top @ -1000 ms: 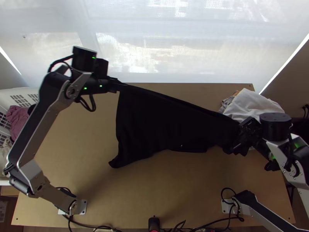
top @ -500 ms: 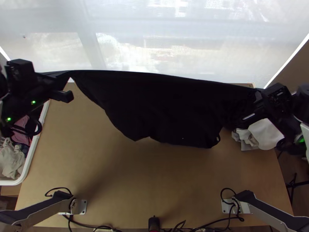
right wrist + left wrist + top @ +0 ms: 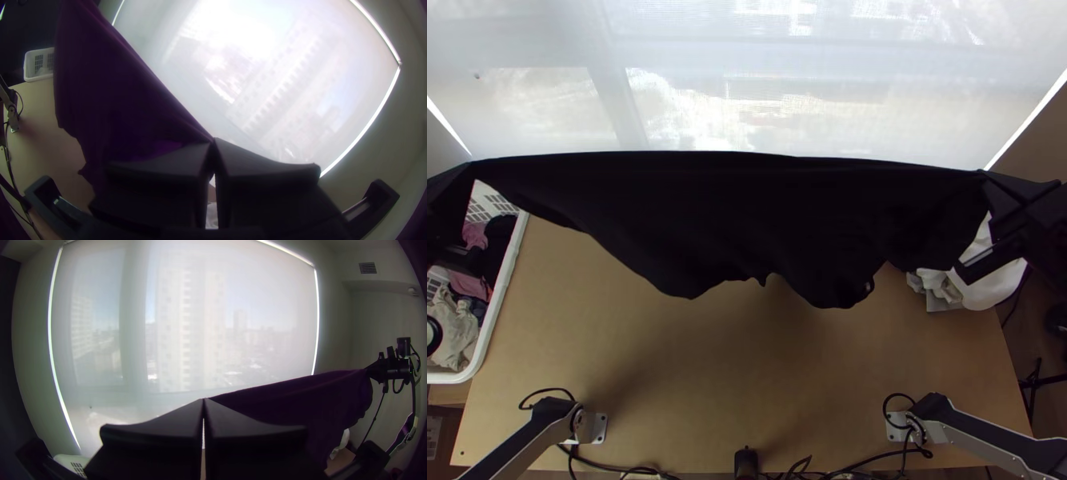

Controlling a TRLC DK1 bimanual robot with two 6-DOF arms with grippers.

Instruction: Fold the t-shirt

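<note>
The black t-shirt [image 3: 747,224] hangs stretched between both arms above the table, its upper edge nearly straight and its lower edge wavy. At the far left my left gripper [image 3: 451,192] holds one upper end; in its wrist view the left gripper [image 3: 204,401] is shut on the cloth. Toward the right edge my right gripper [image 3: 991,224] has the other upper end; in its wrist view the right gripper [image 3: 214,141] is shut on a corner of the shirt [image 3: 111,84]. Seen from the left wrist, the shirt [image 3: 302,404] runs across to the other arm.
A white basket [image 3: 503,280] of clothes stands at the table's left side. White and grey cloths [image 3: 979,280] lie at the right edge. The wooden table [image 3: 747,376] lies below the shirt, and a blind-covered window [image 3: 787,88] rises behind it.
My left gripper has swung far out to the left and my right gripper has moved right and up the picture. The shirt has risen and been pulled wide, its upper edge going from slanted to nearly level.
</note>
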